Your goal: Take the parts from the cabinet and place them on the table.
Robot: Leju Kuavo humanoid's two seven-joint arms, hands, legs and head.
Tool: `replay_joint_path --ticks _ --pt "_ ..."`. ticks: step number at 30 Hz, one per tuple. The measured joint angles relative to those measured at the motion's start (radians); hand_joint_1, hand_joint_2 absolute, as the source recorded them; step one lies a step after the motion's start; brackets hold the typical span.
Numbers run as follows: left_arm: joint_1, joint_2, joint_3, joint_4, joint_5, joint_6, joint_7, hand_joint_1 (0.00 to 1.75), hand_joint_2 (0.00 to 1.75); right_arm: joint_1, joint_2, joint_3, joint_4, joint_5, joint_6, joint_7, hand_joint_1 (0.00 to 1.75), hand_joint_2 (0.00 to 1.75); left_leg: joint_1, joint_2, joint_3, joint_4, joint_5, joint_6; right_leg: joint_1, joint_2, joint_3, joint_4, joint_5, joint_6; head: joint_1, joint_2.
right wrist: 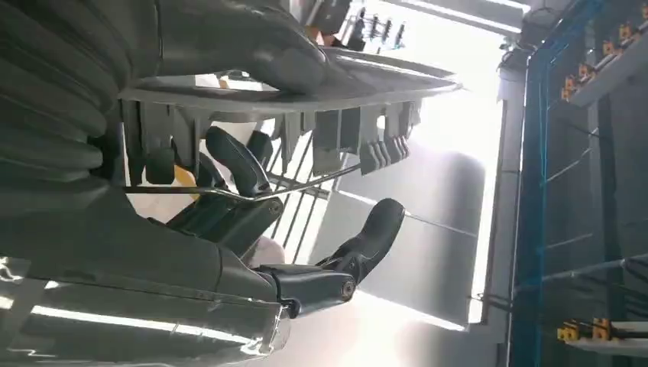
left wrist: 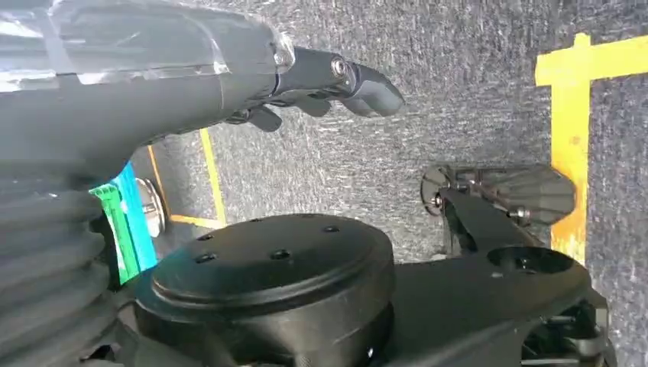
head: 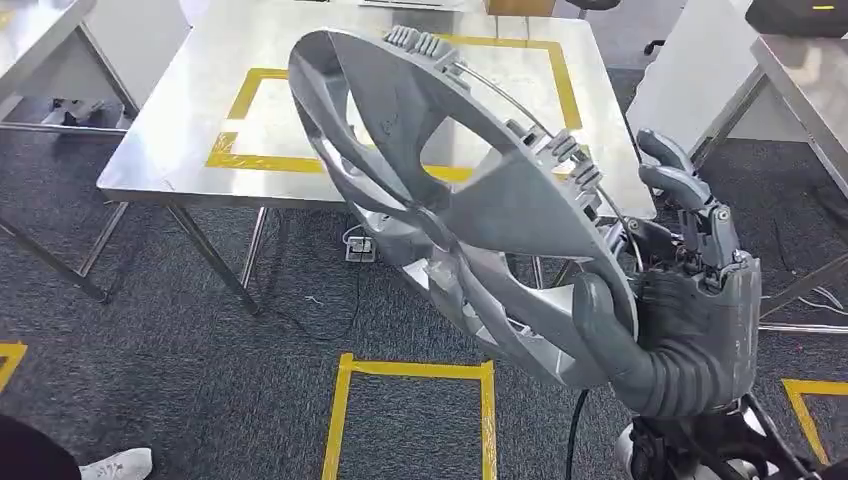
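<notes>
A: Describe the part.
B: The wheel cover (head: 470, 200) is a large round disc of grey moulded plastic with curved spokes, wide openings between them, ribbed clips around the rim and a thin wire ring running through the clips. It is tilted, its upper edge toward 11 o'clock in the head view.

A: Location of the part?
B: In the air, in front of the near edge of the worktop (head: 180, 140), overlapping that edge as seen from the head. It does not rest on it.

A: Right hand pose?
B: The right hand (head: 690, 300) grips the wheel cover at its lower rim, at 5 o'clock on the disc. The thick grey thumb presses the face of the rim; the darker fingers (head: 675, 180) stand up behind it.

A: Left hand?
B: The left hand (left wrist: 321, 80) hangs above grey carpet (left wrist: 474, 99), holding nothing, fingers slightly curled and apart.

A: Surroundings?
B: The worktop is brushed steel on slanted metal legs, marked with a rectangle of yellow tape (head: 255, 160). The carpet carries a further yellow tape outline (head: 415, 372) at 6 o'clock. A white shoe (head: 118, 464) shows at 8 o'clock.
</notes>
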Motion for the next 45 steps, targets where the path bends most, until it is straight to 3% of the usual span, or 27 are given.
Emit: replay_joint_path --ticks 3,8,43,45 --pt "0.000 0.000 0.000 0.000 0.002 0.000 0.007 0.00 1.75 0.000 0.000 0.000 0.000 -0.005 0.000 -0.001 1.75 1.75 -0.001 0.000 0.000 0.001 -0.002 0.003 -0.002 0.000 0.002 -0.003 -0.001 0.018 0.000 0.000" --pt "0.000 0.000 0.000 0.000 0.002 0.000 0.010 0.00 1.75 0.000 0.000 0.000 0.000 -0.008 0.000 -0.001 1.75 1.75 -0.001 0.000 0.000 0.001 -0.003 0.003 -0.002 0.000 0.002 -0.003 -0.004 0.025 0.000 0.000" --pt "0.000 0.000 0.000 0.000 0.006 -0.002 0.024 0.00 1.75 -0.002 0.000 0.000 0.000 -0.012 -0.001 -0.007 1.75 1.75 0.000 0.000 0.001 -0.001 -0.003 0.003 -0.001 0.000 0.001 -0.003 -0.005 0.026 0.000 0.000" --pt "0.000 0.000 0.000 0.000 0.006 -0.002 0.024 0.00 1.75 -0.002 0.000 0.000 0.000 -0.012 -0.001 -0.008 1.75 1.75 -0.004 0.000 0.001 0.001 -0.004 0.006 -0.004 0.000 0.002 -0.005 -0.003 0.033 0.000 0.000"
